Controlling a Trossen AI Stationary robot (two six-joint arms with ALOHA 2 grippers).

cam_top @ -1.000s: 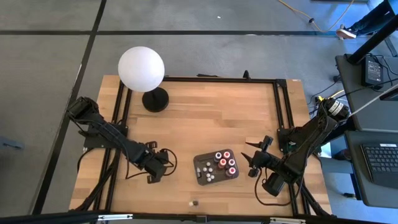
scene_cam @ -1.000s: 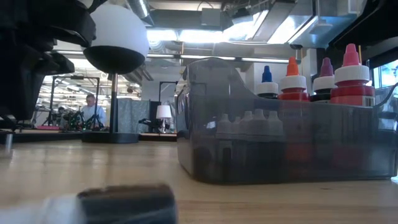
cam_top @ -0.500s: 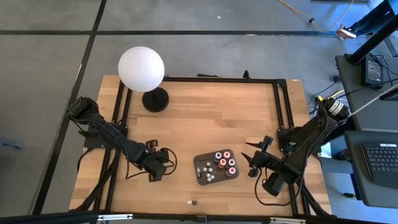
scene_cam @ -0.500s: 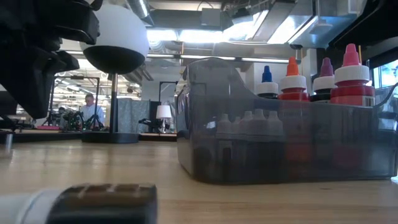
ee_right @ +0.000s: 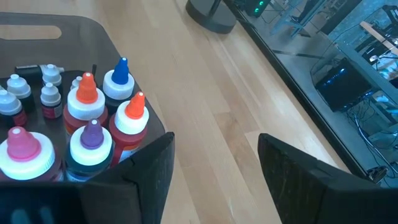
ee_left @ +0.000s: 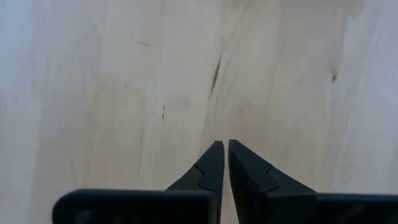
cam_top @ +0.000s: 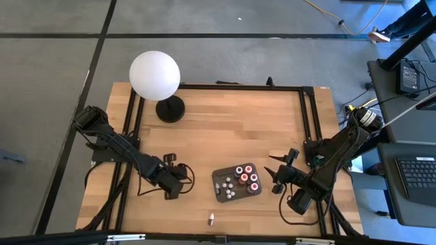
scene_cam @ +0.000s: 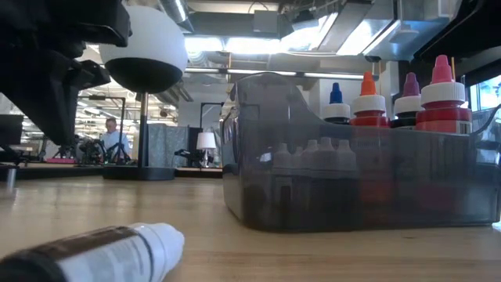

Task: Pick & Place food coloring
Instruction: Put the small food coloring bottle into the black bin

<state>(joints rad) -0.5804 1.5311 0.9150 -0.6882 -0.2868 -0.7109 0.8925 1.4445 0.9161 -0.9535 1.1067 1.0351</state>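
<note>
Food coloring bottles [cam_top: 236, 182] stand upright in the dark grey tray [cam_top: 219, 195] at lower centre of the high view; from above you can count about a dozen caps, five or six larger with coloured tips and roughly six or seven small white ones, though the small ones crowd too closely for a sure count. In the right wrist view you see the bigger tips: one blue, two orange, one purple, one pink. One more bottle [cam_top: 211, 218] lies on its side alone on the wooden table [cam_top: 231, 129], below the tray near the frame's bottom edge. Your left gripper [cam_top: 173, 188] sits left of the tray, angled down toward the bare wood, its fingers pressed nearly together on nothing. Your right gripper [cam_top: 275, 173] waits just right of the tray, fingers spread wide and empty. One white globe lamp [cam_top: 155, 75] stands at upper left.
</note>
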